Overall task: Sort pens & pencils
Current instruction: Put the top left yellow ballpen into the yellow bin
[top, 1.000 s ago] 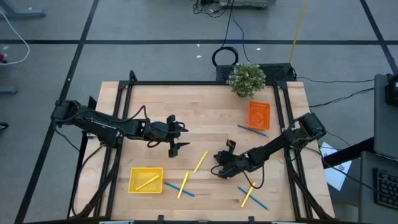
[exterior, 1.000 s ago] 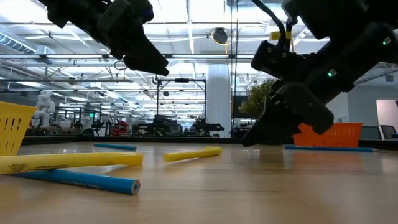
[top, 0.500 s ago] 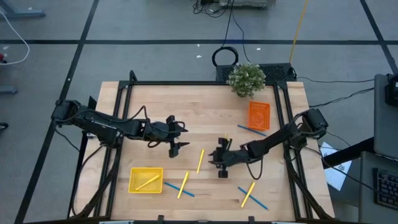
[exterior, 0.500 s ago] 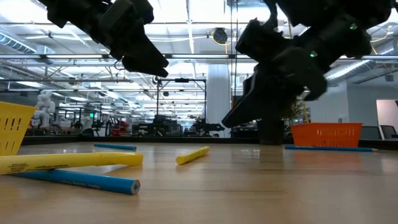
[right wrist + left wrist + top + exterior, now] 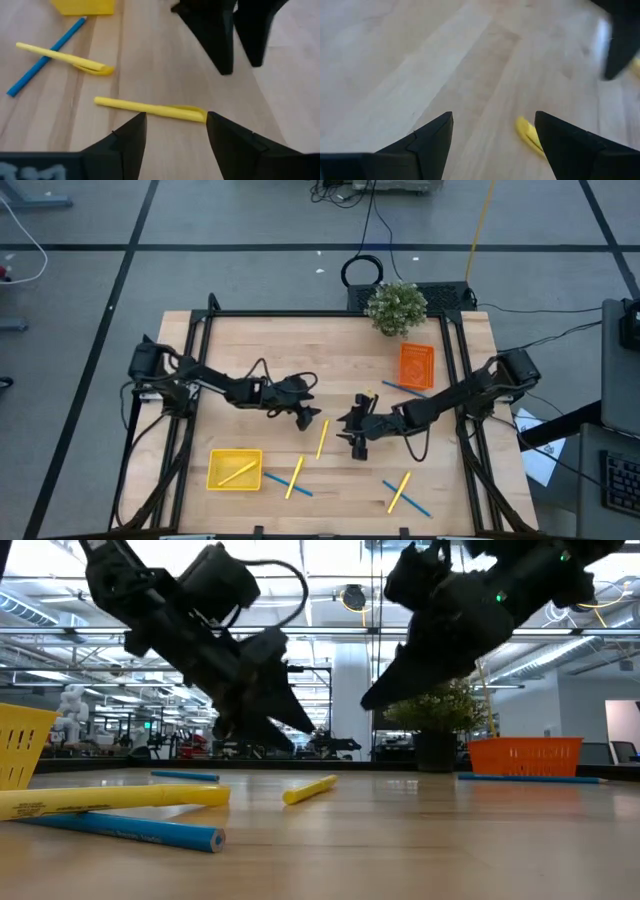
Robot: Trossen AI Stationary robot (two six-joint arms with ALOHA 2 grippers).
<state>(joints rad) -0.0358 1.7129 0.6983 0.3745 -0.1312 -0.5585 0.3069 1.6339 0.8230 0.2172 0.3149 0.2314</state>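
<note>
Right wrist view shows both tools (image 5: 170, 131) open, yellow pen (image 5: 150, 108) free

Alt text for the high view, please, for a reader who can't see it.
Overhead, the left gripper and right gripper, both open, flank a loose yellow pen mid-table. A yellow tray holds another; an orange tray sits far right.

Light fell evenly and brightly from overhead; in the low view, long ceiling strip lamps (image 5: 300, 580) glared white behind the dark, backlit arms. The pale wooden tabletop (image 5: 330, 350) showed only faint, soft shadows. In the left wrist view a dark shape (image 5: 620, 45) at the edge was smeared by blur, and the thin yellow stick (image 5: 529, 135) looked soft.
</note>
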